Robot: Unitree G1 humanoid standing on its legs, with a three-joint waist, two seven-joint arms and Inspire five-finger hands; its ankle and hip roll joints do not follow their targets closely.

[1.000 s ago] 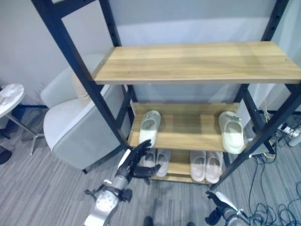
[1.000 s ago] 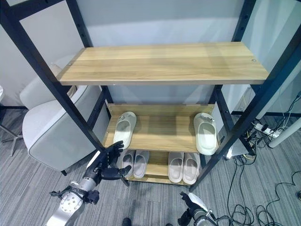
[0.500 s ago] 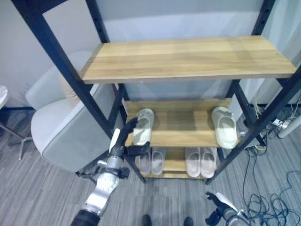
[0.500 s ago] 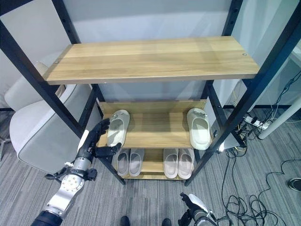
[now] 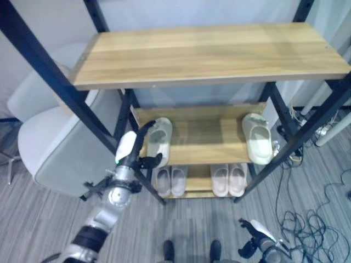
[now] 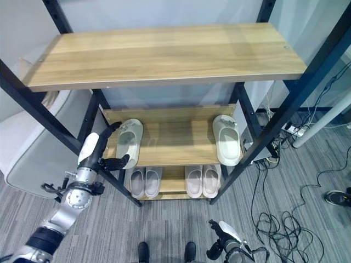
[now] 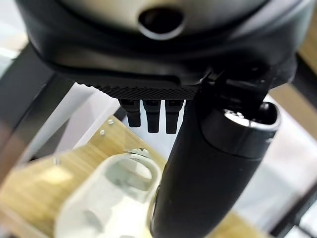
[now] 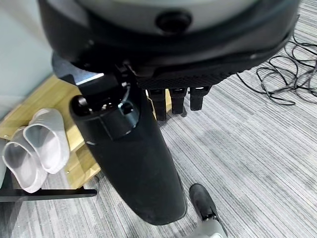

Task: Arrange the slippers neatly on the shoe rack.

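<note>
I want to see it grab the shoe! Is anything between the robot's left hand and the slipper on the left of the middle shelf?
Nothing visible. The left hand is open right beside the left slipper; the rack's black post stays on its outer side, not between them.

No text, label, number or sign can be read anywhere; any print on the slippers (image 6: 128, 143) seems too small to make out.
</note>
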